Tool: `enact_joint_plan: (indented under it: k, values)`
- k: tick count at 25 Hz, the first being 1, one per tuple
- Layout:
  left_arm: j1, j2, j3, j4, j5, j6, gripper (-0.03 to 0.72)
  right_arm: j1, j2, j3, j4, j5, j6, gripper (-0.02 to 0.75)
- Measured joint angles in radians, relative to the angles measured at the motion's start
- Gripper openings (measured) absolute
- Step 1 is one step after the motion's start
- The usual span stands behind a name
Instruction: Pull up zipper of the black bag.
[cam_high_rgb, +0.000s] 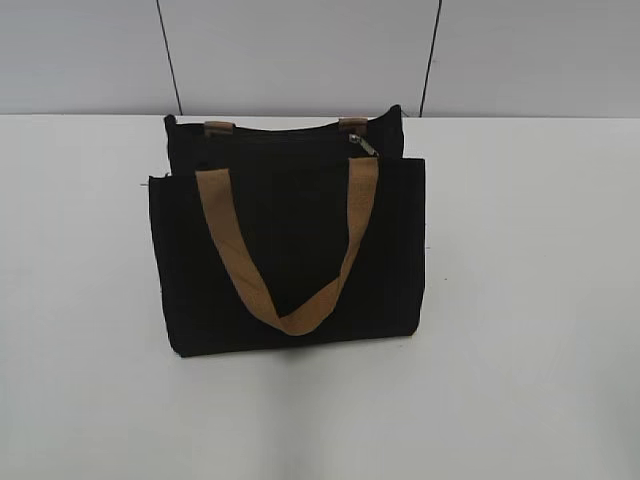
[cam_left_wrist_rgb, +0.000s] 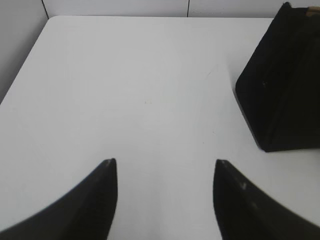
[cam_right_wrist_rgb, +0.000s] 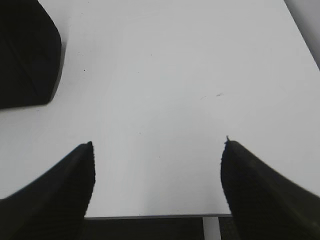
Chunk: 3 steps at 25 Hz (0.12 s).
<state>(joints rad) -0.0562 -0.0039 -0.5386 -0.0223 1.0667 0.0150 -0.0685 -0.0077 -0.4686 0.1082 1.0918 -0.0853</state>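
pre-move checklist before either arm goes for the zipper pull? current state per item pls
1. Black bag upright on the table: ok.
2. Zipper pull visible, at the bag's top right in the exterior view: ok.
3. Left tool open, empty, clear of the bag: ok.
4. Right tool open, empty, clear of the bag: ok.
5. Tan handle hanging down the front, right strap just below the pull: ok.
6. How far the zipper is closed: cannot tell.
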Motion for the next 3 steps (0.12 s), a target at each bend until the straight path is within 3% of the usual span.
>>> enact_joint_plan:
  k: [3]
  values:
    - [0.000,0.000,0.000,0.000,0.000,0.000,0.435,0.000,0.000,0.000,0.000,0.000,0.000,0.594]
